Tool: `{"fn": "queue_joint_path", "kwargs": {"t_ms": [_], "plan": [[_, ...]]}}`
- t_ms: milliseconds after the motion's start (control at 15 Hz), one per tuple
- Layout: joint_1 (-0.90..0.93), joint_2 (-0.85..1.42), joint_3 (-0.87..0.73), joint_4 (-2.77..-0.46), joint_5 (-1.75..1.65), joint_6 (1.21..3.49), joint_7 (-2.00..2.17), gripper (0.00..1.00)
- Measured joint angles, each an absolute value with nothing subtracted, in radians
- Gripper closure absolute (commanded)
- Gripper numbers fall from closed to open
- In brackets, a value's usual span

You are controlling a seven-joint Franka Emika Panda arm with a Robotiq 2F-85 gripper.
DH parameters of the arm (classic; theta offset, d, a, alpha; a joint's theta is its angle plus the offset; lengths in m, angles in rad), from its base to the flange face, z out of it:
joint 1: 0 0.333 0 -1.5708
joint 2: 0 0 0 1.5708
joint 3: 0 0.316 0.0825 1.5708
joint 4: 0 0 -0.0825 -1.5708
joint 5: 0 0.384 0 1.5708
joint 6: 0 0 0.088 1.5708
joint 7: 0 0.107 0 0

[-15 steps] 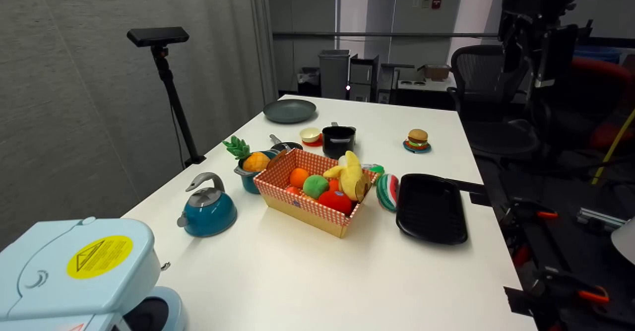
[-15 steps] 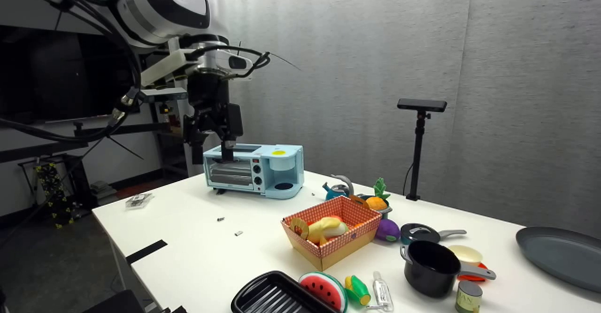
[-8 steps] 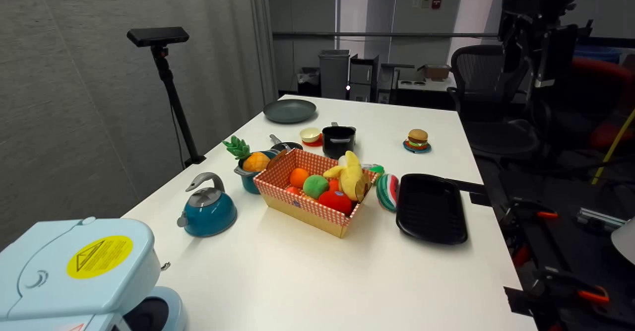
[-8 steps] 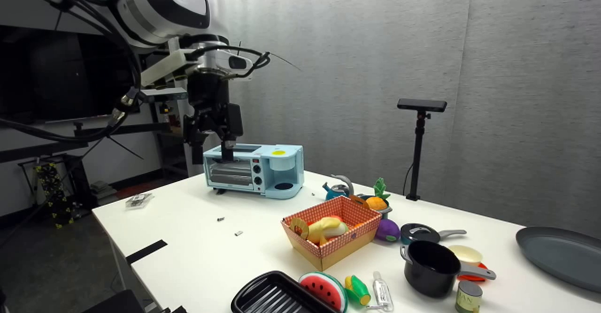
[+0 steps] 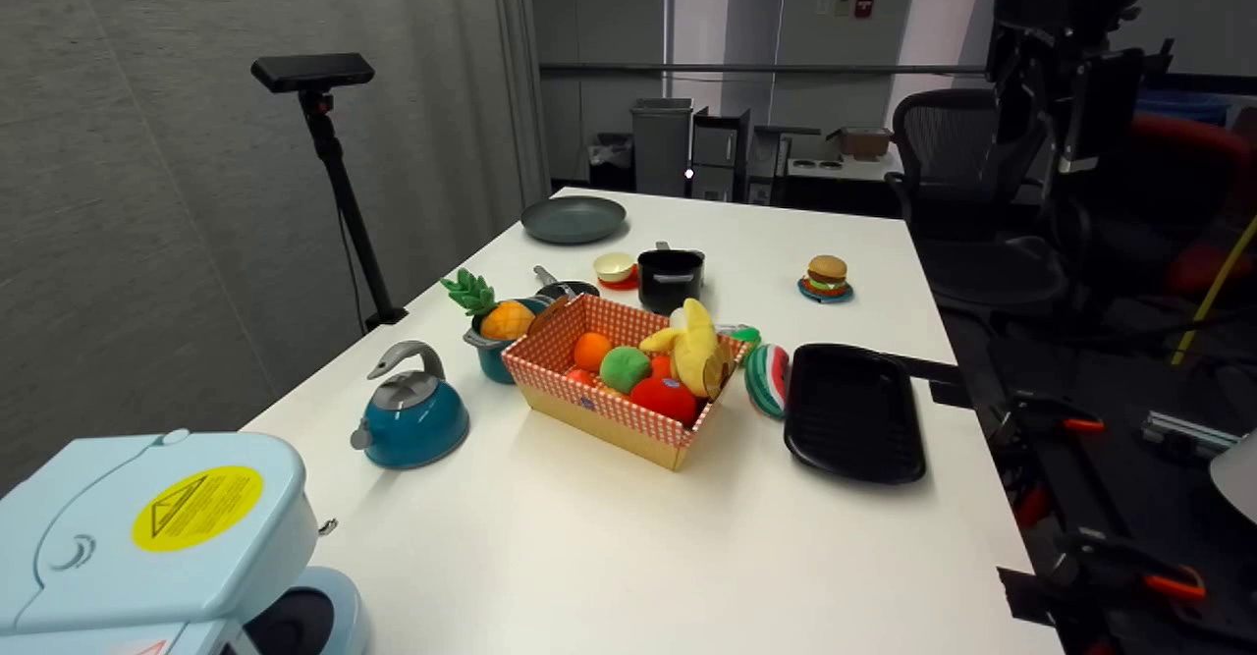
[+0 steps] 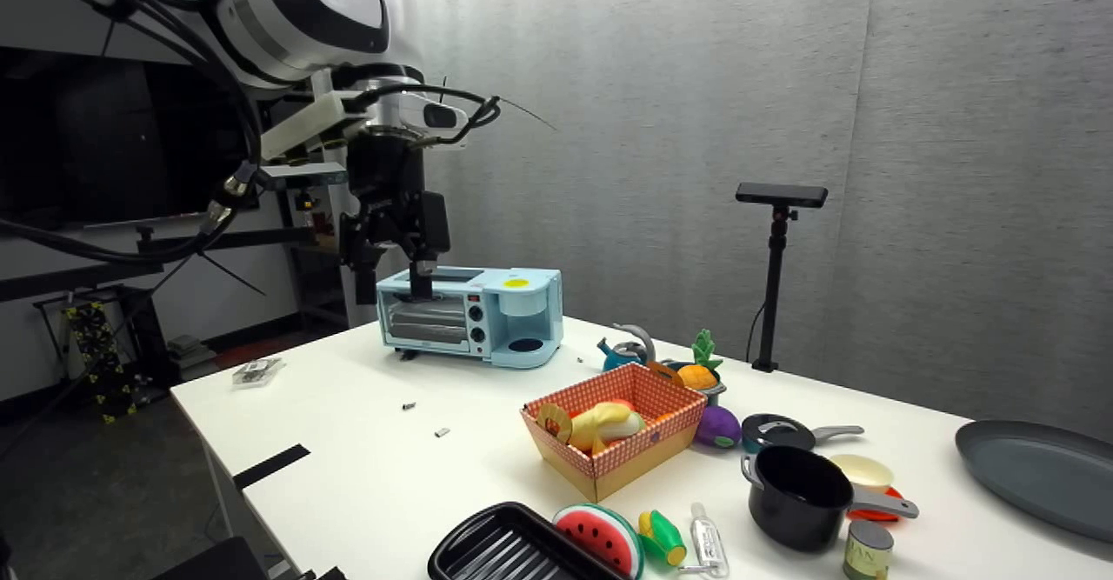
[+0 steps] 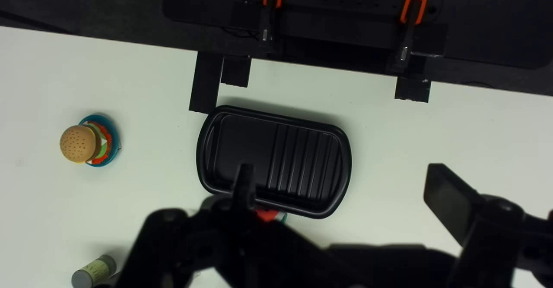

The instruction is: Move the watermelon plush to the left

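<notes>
Pincer (image 6: 393, 295) stays spread, watermelon plush (image 6: 602, 538) unmoved beside the black tray (image 6: 504, 550).

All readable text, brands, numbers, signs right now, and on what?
"AN" on the can; character before it unclear.
Triangle symbol on the yellow sticker of the toaster oven; its printed lines are too small to read.
Too small or blurred: labels on the basket, red fruit, eggplant and bottle; marks on the robot arm and red wall box.
</notes>
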State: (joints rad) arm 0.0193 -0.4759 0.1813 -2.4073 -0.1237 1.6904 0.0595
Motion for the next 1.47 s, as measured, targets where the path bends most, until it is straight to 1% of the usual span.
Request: {"fn": "queue_joint_path", "kwargs": {"t_ms": [867, 1467], "plan": [[0.021, -0.445, 0.155, -2.406, -0.124, 1.708, 0.061, 0.00], [-0.001, -0.317, 0.083, -2.401, -0.185, 1.920, 0.083, 0.00]]}}
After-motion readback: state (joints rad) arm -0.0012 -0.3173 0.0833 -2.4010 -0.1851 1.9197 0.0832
